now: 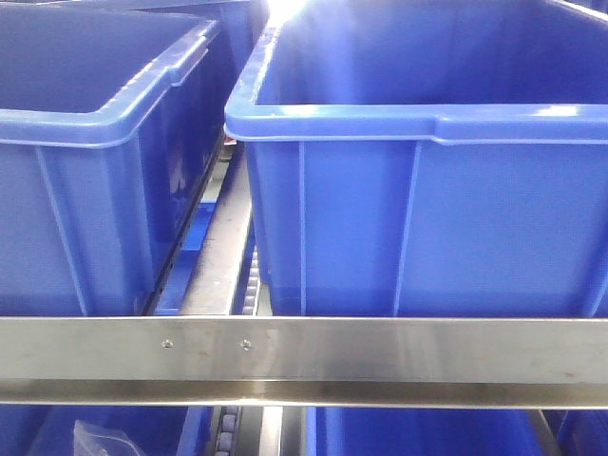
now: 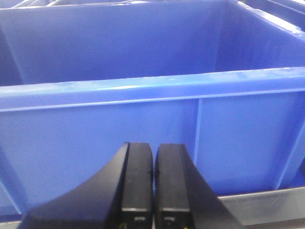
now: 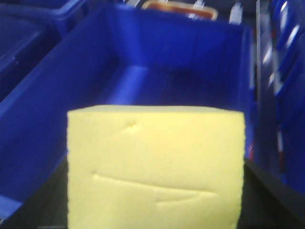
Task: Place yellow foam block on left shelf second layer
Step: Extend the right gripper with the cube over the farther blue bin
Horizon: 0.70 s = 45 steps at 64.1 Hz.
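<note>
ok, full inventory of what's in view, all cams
foam block: 1, yellow, fills the right wrist view, above an open blue bin
bins: 2 on the tier in the front view, blue, left and right; more blue plastic below the rail
front rail: 1, steel, two small screws, across the front view
roller track: steel, between the two bins
clear bag: 1, lower tier, bottom left
left claw: black, fingers together, facing a bin wall
right claw: dark parts flank the block; grip itself hidden

Front view level with steel rail (image 1: pixel 380 347), both wrist views close on blue bins (image 2: pixel 143 95).
</note>
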Tool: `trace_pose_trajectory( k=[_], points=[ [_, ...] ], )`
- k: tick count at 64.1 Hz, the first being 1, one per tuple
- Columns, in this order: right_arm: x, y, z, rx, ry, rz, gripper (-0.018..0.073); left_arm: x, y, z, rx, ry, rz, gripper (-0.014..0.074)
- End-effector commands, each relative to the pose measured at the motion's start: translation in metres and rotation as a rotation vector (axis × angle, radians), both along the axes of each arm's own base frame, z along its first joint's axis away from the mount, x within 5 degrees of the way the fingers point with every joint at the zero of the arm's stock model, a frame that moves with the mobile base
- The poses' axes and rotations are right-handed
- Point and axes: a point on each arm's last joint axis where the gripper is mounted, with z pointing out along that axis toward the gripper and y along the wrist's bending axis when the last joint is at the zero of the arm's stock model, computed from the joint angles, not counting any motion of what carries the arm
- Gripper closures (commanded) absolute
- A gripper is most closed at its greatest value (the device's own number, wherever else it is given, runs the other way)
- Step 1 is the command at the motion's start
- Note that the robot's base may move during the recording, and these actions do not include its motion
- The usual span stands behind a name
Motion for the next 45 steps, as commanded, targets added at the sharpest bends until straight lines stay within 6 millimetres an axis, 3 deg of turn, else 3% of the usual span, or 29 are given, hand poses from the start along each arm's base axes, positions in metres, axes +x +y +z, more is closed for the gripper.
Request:
trace_pose_trajectory(
  k=[1, 10, 18, 31, 45],
  points=[
    [0.035, 0.006, 0.024, 0.037, 0.000, 0.002, 0.0240, 0.000, -0.003, -0.001, -0.013, -0.067, -0.030, 0.0460],
    [0.091, 0.014, 0.021, 0.025, 0.110, 0.012, 0.0242, 0.000, -0.003, -0.001, -0.013, -0.067, -0.030, 0.0460],
    [0.139, 0.022, 0.004, 0.000, 0.195, 0.019, 0.0242, 0.000, -0.003, -0.001, -0.013, -0.067, -0.030, 0.0460],
    [0.205, 0.049, -0.041, -0.082, 0.333, 0.075, 0.0242, 0.000, -0.003, -0.001, -0.013, -0.067, -0.030, 0.0460],
    [0.259, 0.080, -0.096, -0.162, 0.480, 0.136, 0.0242, 0.000, -0.003, -0.001, -0.013, -0.067, -0.030, 0.0460]
  ],
)
